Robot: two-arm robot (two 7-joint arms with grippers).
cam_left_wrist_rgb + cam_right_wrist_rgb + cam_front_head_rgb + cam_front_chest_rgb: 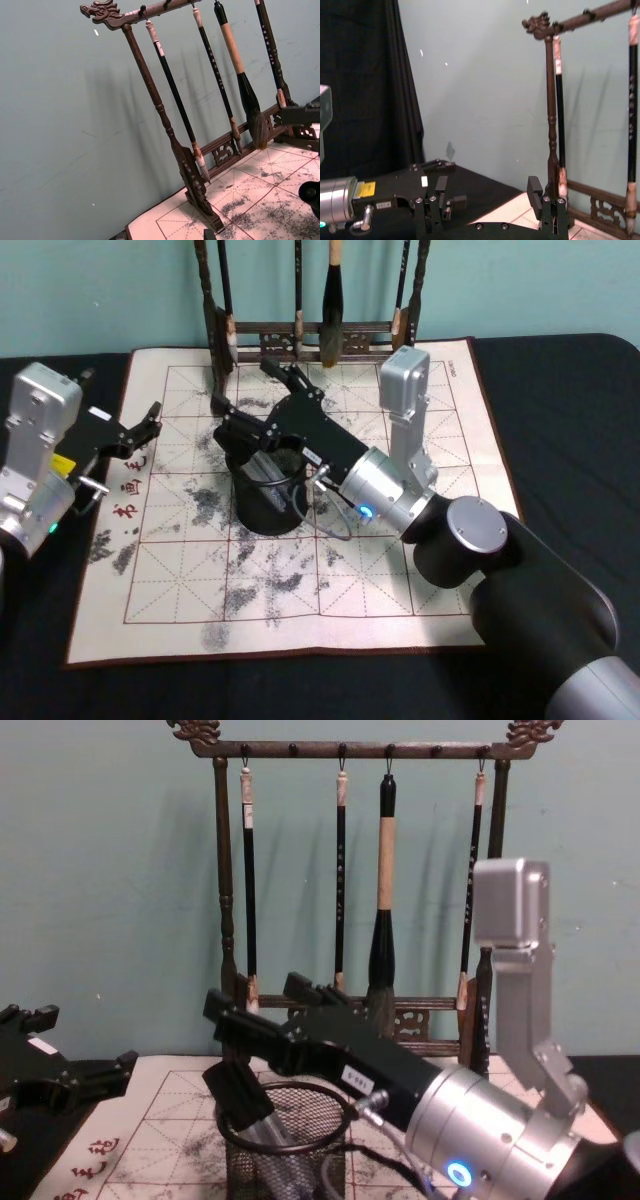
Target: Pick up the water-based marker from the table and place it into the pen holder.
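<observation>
The black mesh pen holder [262, 515] [300, 1150] stands on the practice mat, left of centre. A grey water-based marker [262, 473] [268, 1138] leans inside it, its top above the rim. Just above and behind the cup, my right gripper [245, 395] [255, 1000] [488, 192] is open, with nothing between its fingers [535, 189]. My left gripper [143, 430] [75, 1082] hovers open over the mat's left edge, apart from the cup.
A tall dark wooden brush rack [300, 340] [340, 750] [165, 130] [551, 125] with several hanging brushes stands at the mat's far edge, close behind my right gripper. The ink-stained grid mat [300, 590] lies on a black cloth.
</observation>
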